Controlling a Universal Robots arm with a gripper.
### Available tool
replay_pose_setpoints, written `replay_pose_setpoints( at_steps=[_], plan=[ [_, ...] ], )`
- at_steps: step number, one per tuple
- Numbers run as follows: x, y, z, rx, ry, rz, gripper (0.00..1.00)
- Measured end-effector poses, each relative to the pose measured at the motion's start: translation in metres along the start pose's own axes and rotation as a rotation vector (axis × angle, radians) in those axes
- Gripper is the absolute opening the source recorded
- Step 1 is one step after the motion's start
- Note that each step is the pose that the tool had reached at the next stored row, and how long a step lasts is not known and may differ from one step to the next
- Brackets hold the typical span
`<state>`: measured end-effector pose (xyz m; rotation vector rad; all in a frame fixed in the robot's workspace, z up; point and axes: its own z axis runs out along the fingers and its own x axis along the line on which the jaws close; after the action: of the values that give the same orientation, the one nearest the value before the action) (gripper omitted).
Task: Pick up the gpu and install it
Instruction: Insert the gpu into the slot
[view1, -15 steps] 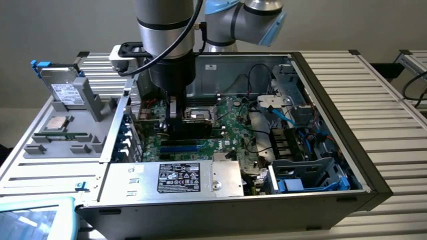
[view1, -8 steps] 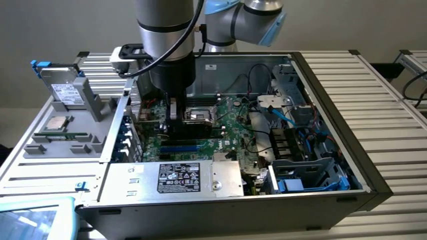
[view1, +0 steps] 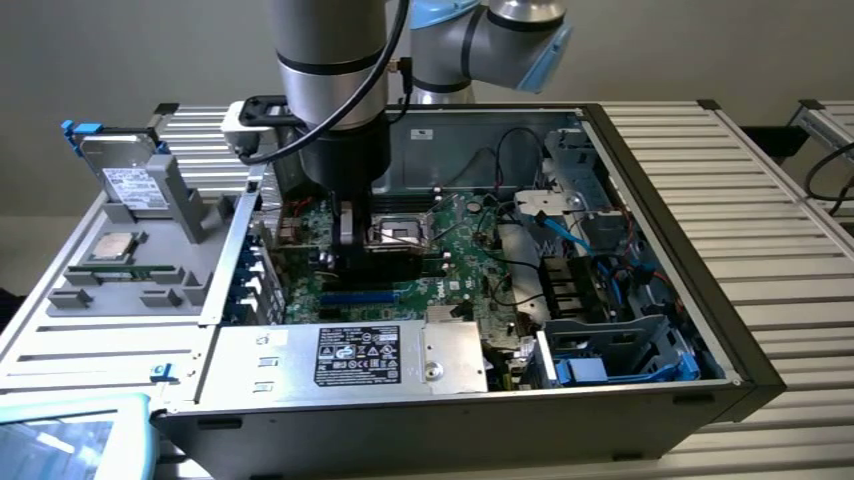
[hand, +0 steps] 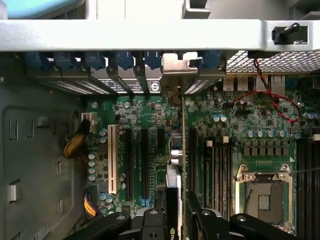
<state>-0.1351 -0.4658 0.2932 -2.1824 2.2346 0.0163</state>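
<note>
Black pincer (hand: 175, 197) is clamped on the graphics card (hand: 173, 172), held edge-down over the slots (hand: 144, 160), its long axis toward the exterior view's nine o'clock.

We see the gpu (hand: 172, 197) edge-on, upright over the green board's slots, bracket end at the case wall.

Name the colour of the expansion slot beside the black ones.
The slot is white; clearest in the wrist view.
</note>
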Motion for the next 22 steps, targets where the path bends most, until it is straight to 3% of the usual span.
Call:
replay_pose_setpoints(
  at_steps=[14,19,22],
  plan=[
    [0.0002,0.0005,0.0098,0.0002,0.0006,-0.001,0.27],
    [0.0001,0.0005,0.0099,-0.0002,0.0107,-0.001,0.27],
    [0.0000,0.0005,0.0099,-0.0005,0.0137,-0.001,0.27]
  ],
)
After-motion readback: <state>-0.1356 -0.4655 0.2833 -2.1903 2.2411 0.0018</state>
